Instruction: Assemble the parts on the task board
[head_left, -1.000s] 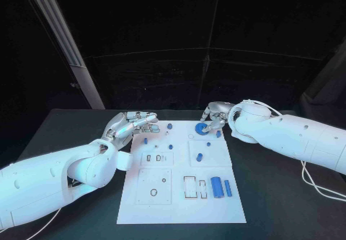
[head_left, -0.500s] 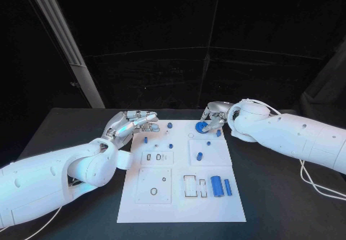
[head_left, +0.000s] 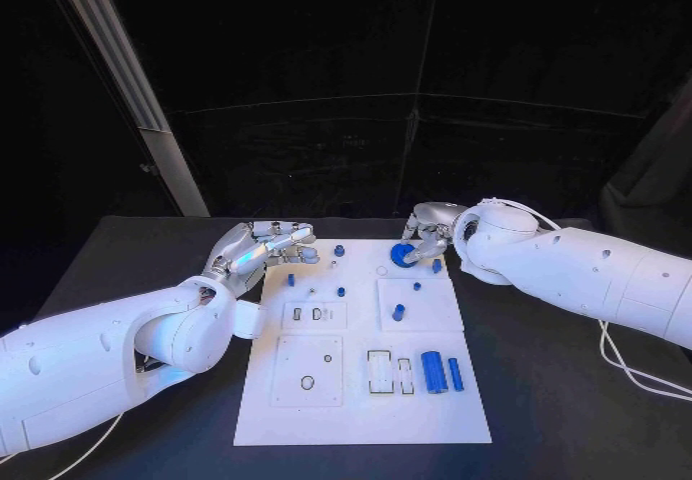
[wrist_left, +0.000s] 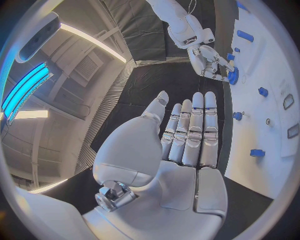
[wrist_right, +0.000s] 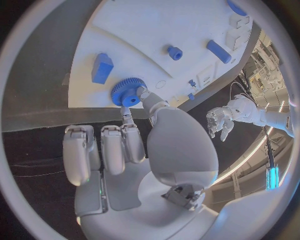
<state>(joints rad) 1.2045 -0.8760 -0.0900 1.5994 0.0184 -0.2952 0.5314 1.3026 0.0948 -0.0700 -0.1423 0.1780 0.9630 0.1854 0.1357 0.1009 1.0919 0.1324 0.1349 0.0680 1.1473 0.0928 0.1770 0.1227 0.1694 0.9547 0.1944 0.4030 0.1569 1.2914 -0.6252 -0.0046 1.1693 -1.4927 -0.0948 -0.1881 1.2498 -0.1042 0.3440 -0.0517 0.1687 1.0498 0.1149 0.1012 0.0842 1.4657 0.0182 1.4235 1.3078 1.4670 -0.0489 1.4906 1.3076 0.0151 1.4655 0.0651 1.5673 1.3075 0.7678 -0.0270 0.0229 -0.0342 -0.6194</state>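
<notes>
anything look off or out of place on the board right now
Nothing stands out. The blue parts lie or stand tidily on the task board, with nothing tipped off onto the table. The right robot hand pinches the blue gear at the board's far edge; the left robot hand hangs flat beside it, holding nothing.

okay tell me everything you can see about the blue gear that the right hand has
The blue gear is a small round wheel with fine teeth round its rim and a raised hub in the middle; it looks like plastic. The right hand pinches it between thumb and a finger, the other fingers curled away from it. It sits at the far right corner of the task board, near a small blue block. Whether it touches the board cannot be told.
</notes>
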